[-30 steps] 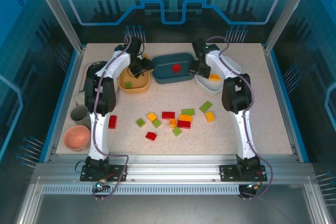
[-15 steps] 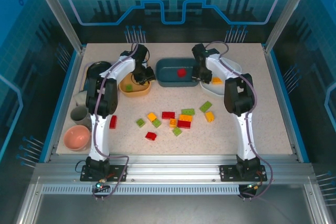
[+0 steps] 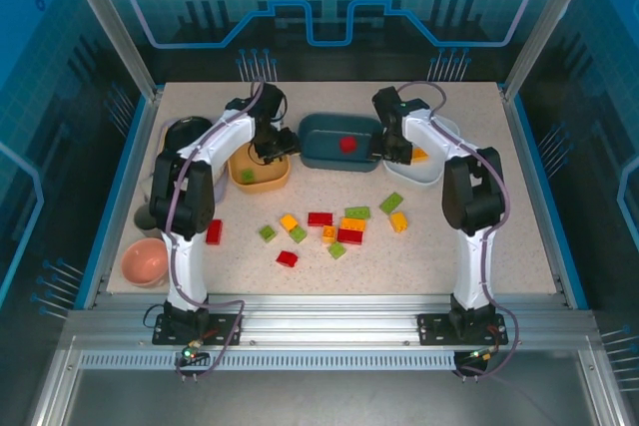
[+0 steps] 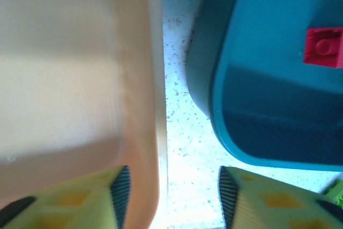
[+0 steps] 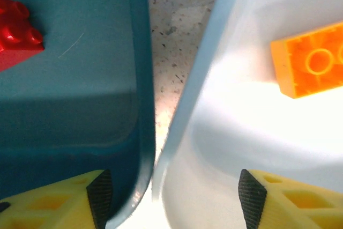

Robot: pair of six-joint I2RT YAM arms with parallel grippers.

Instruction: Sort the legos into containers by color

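pink bowl, blk bowl, gray cup

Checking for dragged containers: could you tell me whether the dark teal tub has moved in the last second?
Yes. The dark teal tub slid nearer and slightly right, toward the loose red brick, which stayed put.

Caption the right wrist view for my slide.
Open right fingers over two tubs: red brick in teal tub, orange brick in white tub.
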